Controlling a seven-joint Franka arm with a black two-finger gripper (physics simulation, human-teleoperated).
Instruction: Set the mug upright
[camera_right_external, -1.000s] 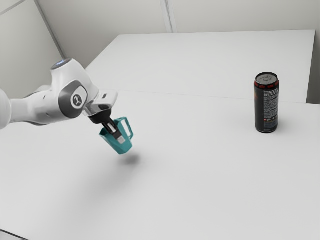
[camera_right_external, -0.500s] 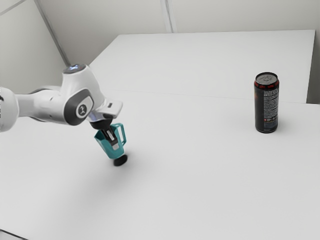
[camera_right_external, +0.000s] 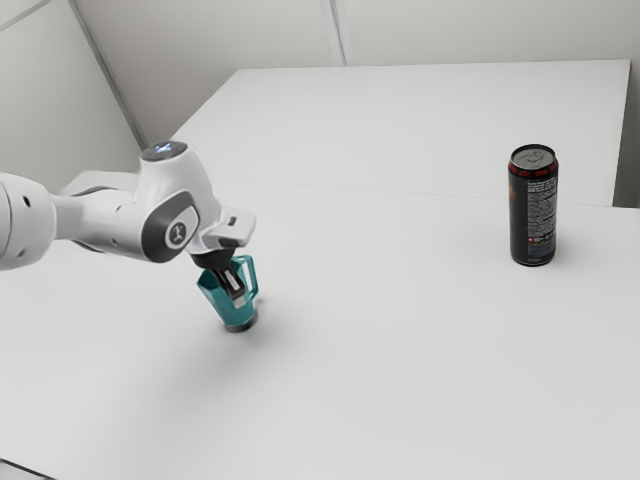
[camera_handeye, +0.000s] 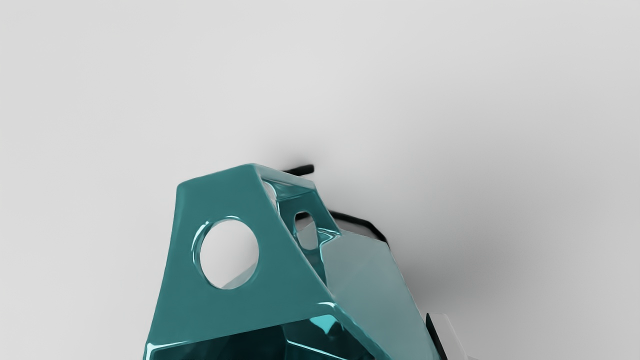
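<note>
And the mug (camera_right_external: 243, 317) is low over the white surface (camera_right_external: 400, 370), gripped in the end effector (camera_right_external: 236, 295) on the exterior view's left! It's on a lean, this one: mouth tipped toward the exterior view's left, handle (camera_right_external: 251, 279) on the side toward the exterior view's right, base right down by the surface. Touching or a hair above? Cannot tell from here. A dark patch of shadow (camera_right_external: 246, 327) sits tight under the base, with a softer shade spreading across the smooth white around it.

Over to the wrist view: teal walls, a round opening in the handle part, the mouth facing the hand, and one finger (camera_handeye: 449, 337) up against the outer wall.

Well apart, toward the exterior view's right, a tall black can (camera_right_external: 533, 212) stands upright, red band near its silver top, pale print down its side. Behind it a faint seam (camera_right_external: 420, 191) runs across the white, with another broad white stretch (camera_right_external: 430, 125) reaching back toward the room's pale grey wall (camera_right_external: 480, 30). A vertical strip (camera_right_external: 338, 32) breaks up that wall, a dark line (camera_right_external: 105, 80) slants down on the exterior view's left, and a dark edge (camera_right_external: 25, 470) cuts the nearest left corner.
</note>
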